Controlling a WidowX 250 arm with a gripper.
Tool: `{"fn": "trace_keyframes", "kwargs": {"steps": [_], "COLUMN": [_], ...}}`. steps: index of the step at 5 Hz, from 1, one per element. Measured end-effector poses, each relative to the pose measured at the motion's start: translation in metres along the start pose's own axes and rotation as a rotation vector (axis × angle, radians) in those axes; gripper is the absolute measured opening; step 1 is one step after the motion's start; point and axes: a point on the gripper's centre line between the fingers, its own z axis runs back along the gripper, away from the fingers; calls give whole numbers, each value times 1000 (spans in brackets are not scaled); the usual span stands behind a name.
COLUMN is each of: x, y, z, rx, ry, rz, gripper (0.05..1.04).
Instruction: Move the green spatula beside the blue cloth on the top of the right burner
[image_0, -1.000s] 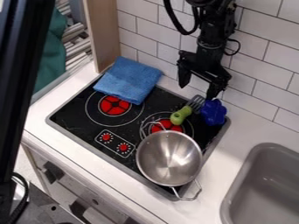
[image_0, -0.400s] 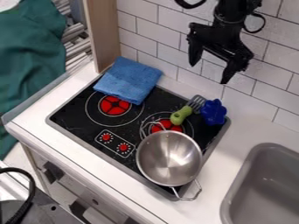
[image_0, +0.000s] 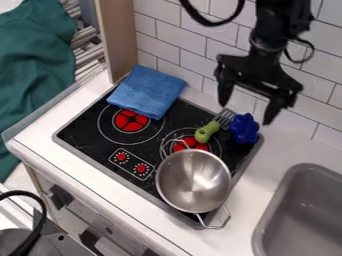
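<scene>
- Lying at the left, the blue cloth (image_0: 147, 91) is apart from the spatula.
- Green spatula (image_0: 208, 132): handle at the right burner (image_0: 190, 142), long axis slanting up-right to its slotted head, just beside the blue toy (image_0: 244, 129).
- Gripper (image_0: 248, 105): jaws spread, empty, up and right of the handle; gripping it calls for moving down-left.

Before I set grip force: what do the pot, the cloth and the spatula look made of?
Pot: bare metal, likely steel; smooth, bright reflections inside.
Cloth: soft textile, perhaps terry or microfiber; matte, nubby, folded.
Spatula: green handle probably plastic; slotted grey head, metal or plastic, can't tell.
</scene>
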Motion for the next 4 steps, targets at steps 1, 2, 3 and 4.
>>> {"fn": "trace_keyframes", "kwargs": {"steps": [1,2,3,4], "x": [-5,-6,-6,-6], "y": [-11,-12,-11,-12], "z": [7,7,7,7], "rx": [-3,0,-1,-1], "ry": [40,47,45,45], "rz": [-8,-11,-9,-11], "gripper": [1005,1005,1005,1005]}}
